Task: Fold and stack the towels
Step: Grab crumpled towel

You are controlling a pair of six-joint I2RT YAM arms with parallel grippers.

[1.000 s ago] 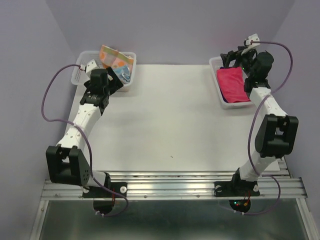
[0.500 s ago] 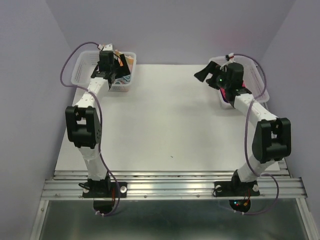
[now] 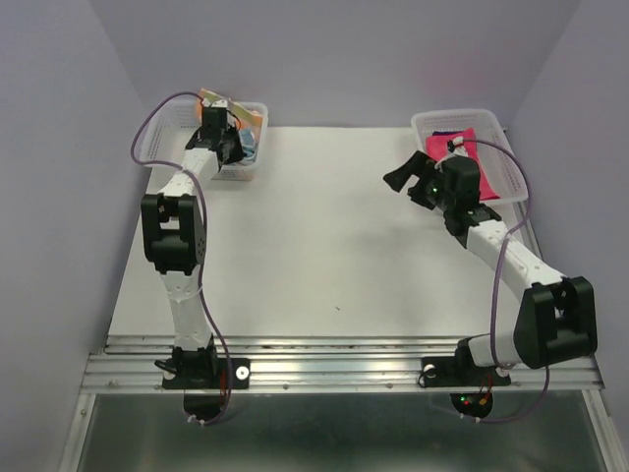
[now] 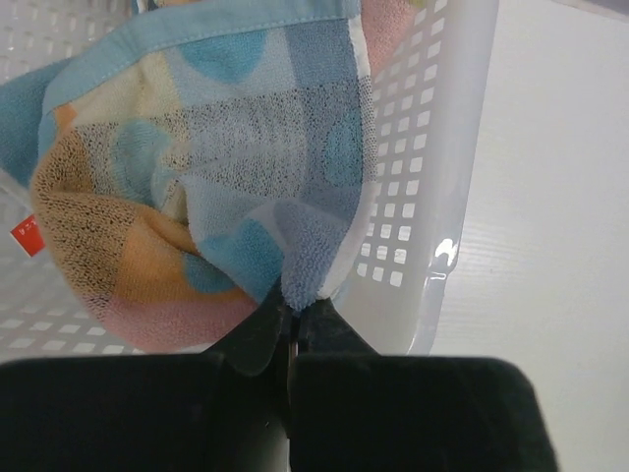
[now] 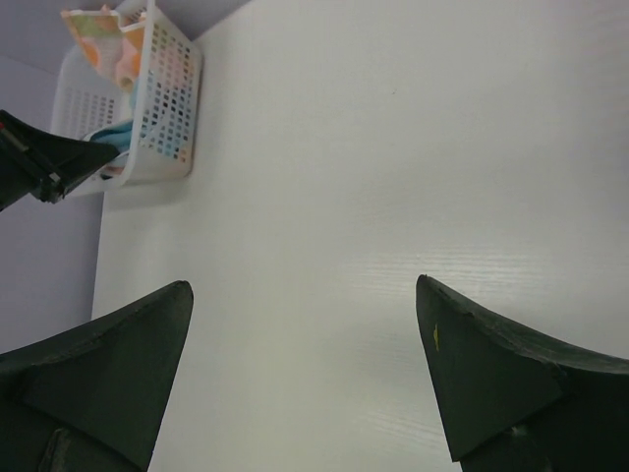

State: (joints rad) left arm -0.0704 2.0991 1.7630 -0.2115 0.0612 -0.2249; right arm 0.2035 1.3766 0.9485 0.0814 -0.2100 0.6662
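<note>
Because my left end effector has closed on only a small corner of the blue patterned towel, my main worry is that the pinch slips once the cloth's weight comes onto it. The jaws are pressed together with just a tip of fabric between them. The rest of the towel bunches directly ahead of the tips, inside the left basket. The basket wall stands just right of the tips, with the counter beyond it.

On a lift, I judge the pile could snag in the mesh holes, or the light basket could ride up or tip with the cloth. An orange patterned towel sits farther ahead in the same basket. I cannot tell whether the two are tangled, so it might drag along.

My right end effector hangs over bare counter, jaws wide apart and empty. The pink towel lies in the right basket just behind it.

The gripped towel is soft looped terry with a flat plain-blue hem and rounded patches of blue, orange, pink and cream. It is crumpled into a rounded lump. The basket is thin, glossy white plastic pierced by a grid of square holes. The counter is smooth, matte white.
</note>
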